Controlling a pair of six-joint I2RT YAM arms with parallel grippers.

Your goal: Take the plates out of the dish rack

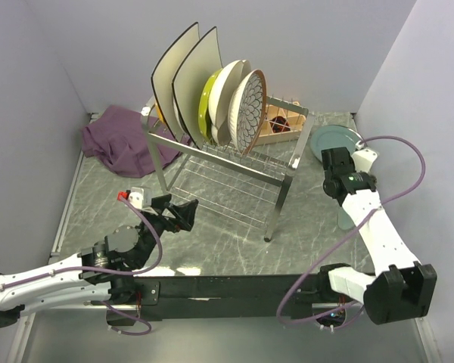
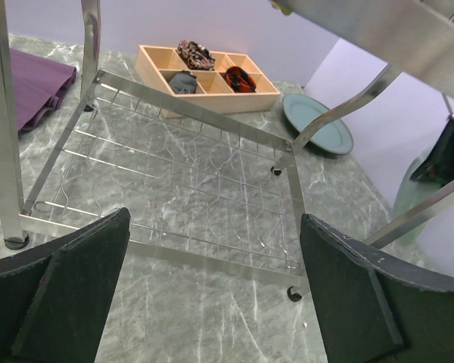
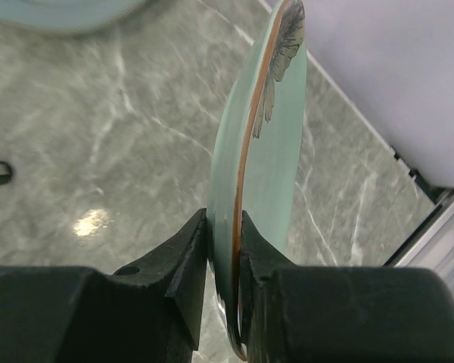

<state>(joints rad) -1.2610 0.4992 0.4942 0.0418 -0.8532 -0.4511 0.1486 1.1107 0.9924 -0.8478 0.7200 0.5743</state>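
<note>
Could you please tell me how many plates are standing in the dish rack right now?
5. From left in the dish rack: two cream square plates, a yellow-green plate, a cream round plate, a patterned brown-rimmed plate. More may be hidden behind them.

purple cloth [image 1: 117, 144]: crumpled, far-left corner | wooden compartment box [image 2: 242, 100]: far side, small items inside | tabletop [image 1: 212, 249]: grey marble

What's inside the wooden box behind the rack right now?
The wooden box holds three small things in separate compartments: a dark patterned item, a grey item, a red-and-black item; what they are is unclear. From above, the racked plates hide its left part.
</note>
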